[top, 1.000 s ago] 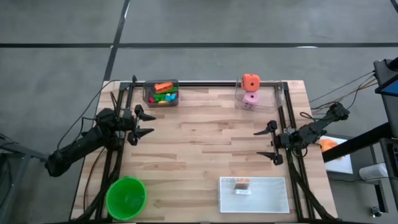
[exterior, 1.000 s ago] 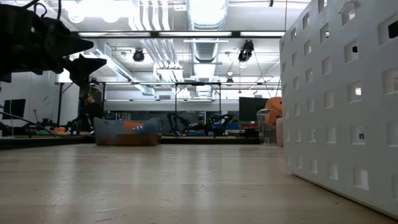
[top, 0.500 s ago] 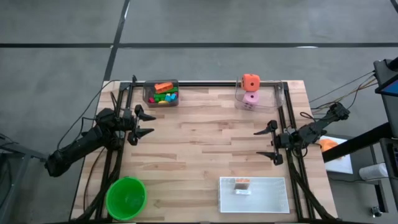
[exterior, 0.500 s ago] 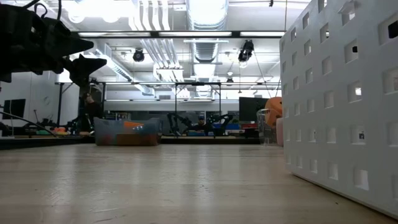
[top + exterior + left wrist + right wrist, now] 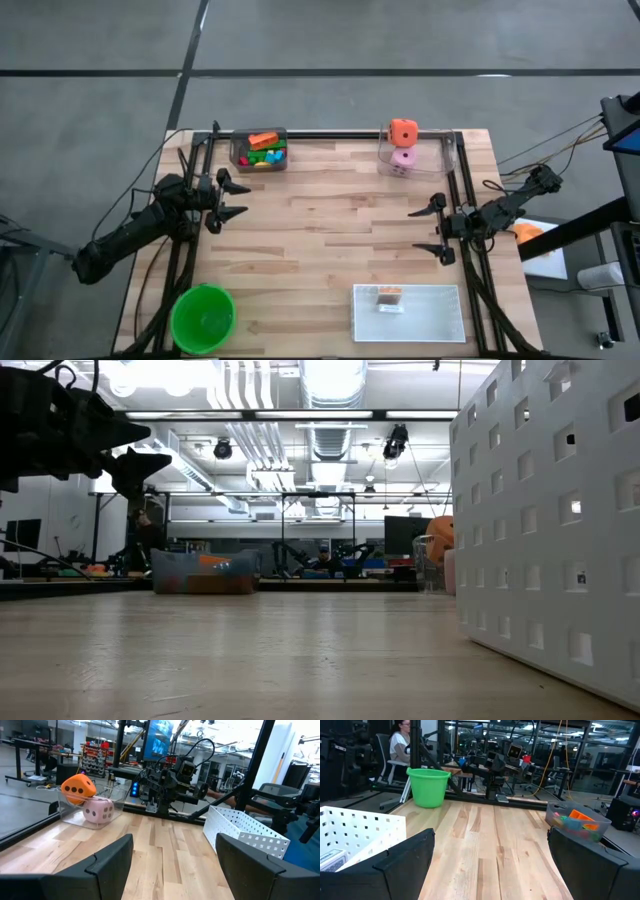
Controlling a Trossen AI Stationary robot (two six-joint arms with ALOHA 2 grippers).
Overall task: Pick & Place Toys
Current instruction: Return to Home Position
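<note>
From above, the left jaws sit spread and empty at the left edge of the bench (image 5: 330, 230), the right jaws the same at its right edge, both well apart from every toy: small colourful pieces (image 5: 262, 150) in the far-left bin (image 5: 235, 148), orange holed cube (image 5: 403, 131) against the pink die (image 5: 404, 159) far right, cards (image 5: 390, 296), long axis left-right, in the near-right white tray (image 5: 440, 320). The low view shows that tray's wall at right. The left wrist view shows the cube leaning on the die; the right wrist view shows the green bowl (image 5: 428, 786)
</note>
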